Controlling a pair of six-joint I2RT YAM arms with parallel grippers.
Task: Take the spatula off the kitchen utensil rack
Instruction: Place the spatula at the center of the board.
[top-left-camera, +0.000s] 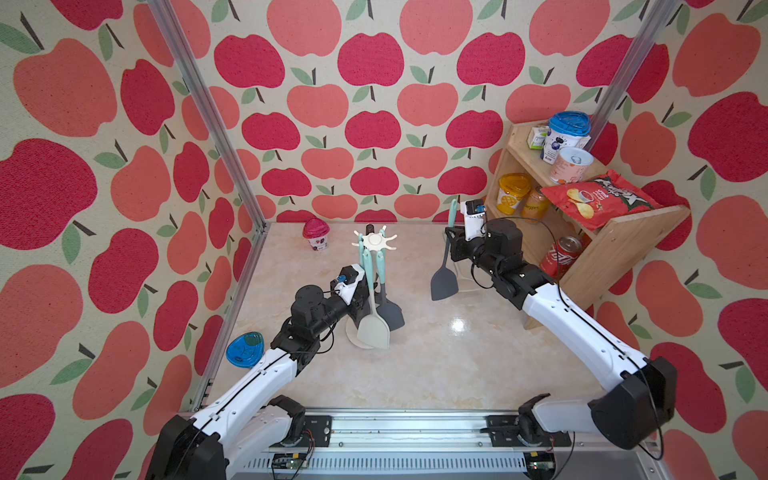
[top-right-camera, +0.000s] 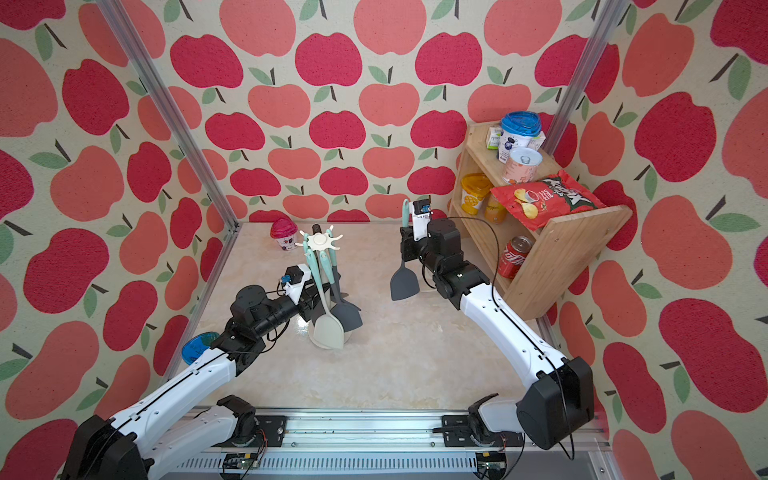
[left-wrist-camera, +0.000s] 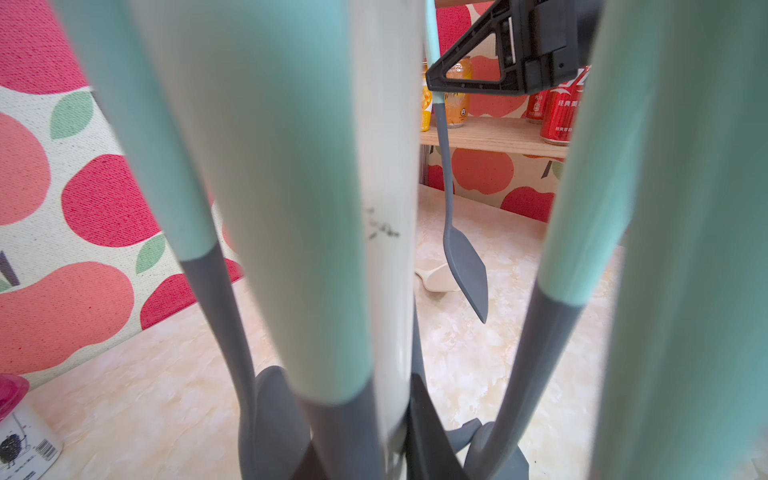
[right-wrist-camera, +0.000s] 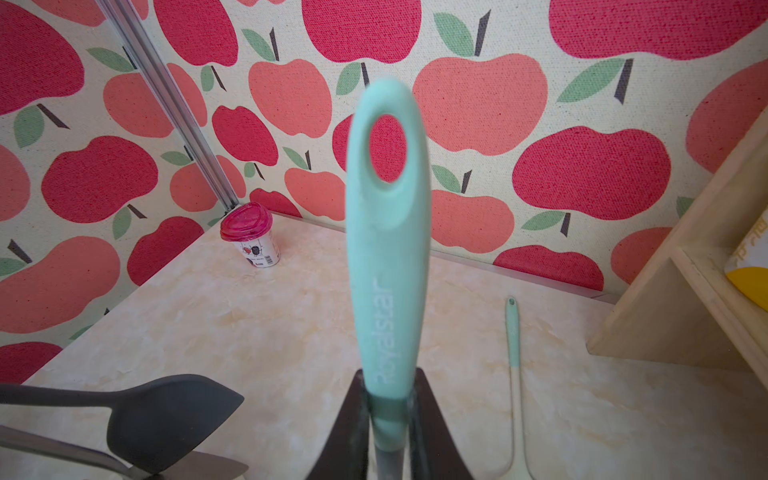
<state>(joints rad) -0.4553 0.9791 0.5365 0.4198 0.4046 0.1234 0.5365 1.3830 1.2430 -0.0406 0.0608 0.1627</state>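
The spatula (top-left-camera: 445, 257) is off the rack. In both top views it sits right of the middle of the frame, hanging straight down. Its dark grey head is at the bottom and its mint green handle (right-wrist-camera: 388, 257) points up.

The right gripper (top-left-camera: 451, 239) holds it. In the right wrist view its two dark fingers (right-wrist-camera: 353, 419) are squeezed tight on the low part of the handle, one on each side.

The kitchen utensil rack (top-left-camera: 376, 242) stands to the left of the spatula, well apart from it, near the middle of the frame. A cream turner (top-left-camera: 373, 328) and a grey turner (top-left-camera: 390, 316) hang from its hooks.

The left gripper (top-left-camera: 360, 301) is well above the table, right at the rack's pole (left-wrist-camera: 386, 166). It is nearly closed.

A cup (top-left-camera: 316, 237) with a pink lid stands on the table (top-left-camera: 415, 374), up and left of the rack. A wooden shelf (top-left-camera: 623, 249) full of snacks and cans fills the right side. A cream spoon (right-wrist-camera: 515, 374) lies flat on the table beside the shelf.
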